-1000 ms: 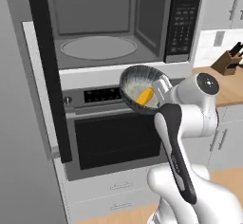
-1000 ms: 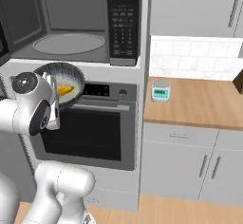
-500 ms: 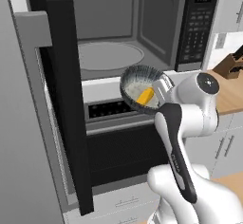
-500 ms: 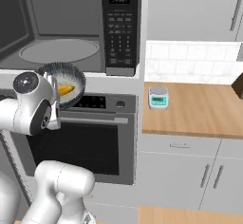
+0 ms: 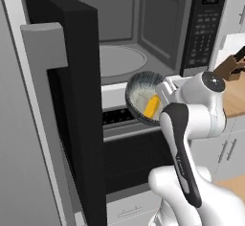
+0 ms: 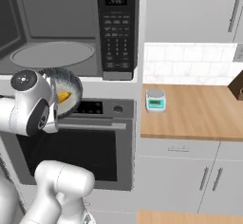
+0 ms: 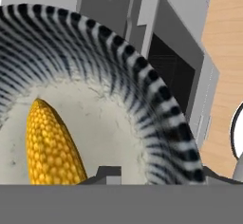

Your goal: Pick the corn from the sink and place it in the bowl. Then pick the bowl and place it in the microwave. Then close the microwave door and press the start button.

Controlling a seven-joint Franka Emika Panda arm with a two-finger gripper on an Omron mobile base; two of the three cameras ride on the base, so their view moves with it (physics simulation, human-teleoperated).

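Corn [image 7: 50, 144] in bowl [image 5: 139, 94], tool-held.

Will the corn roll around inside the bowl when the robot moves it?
Probably a little. The corn is a rounded cob lying loose on the smooth inside of the bowl, and the bowl looks tilted. Its deep walls should likely keep it in.

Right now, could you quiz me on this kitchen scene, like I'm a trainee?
1. True or false: the black microwave door is shut.
2. Where does the small yellow corn cob lie? A) in the streaked blue-grey bowl B) on the wooden counter C) on the microwave's round turntable
3. Fill in: the bowl hangs in front of the ___ below the microwave.

Key: 1 false; 2 A; 3 oven.
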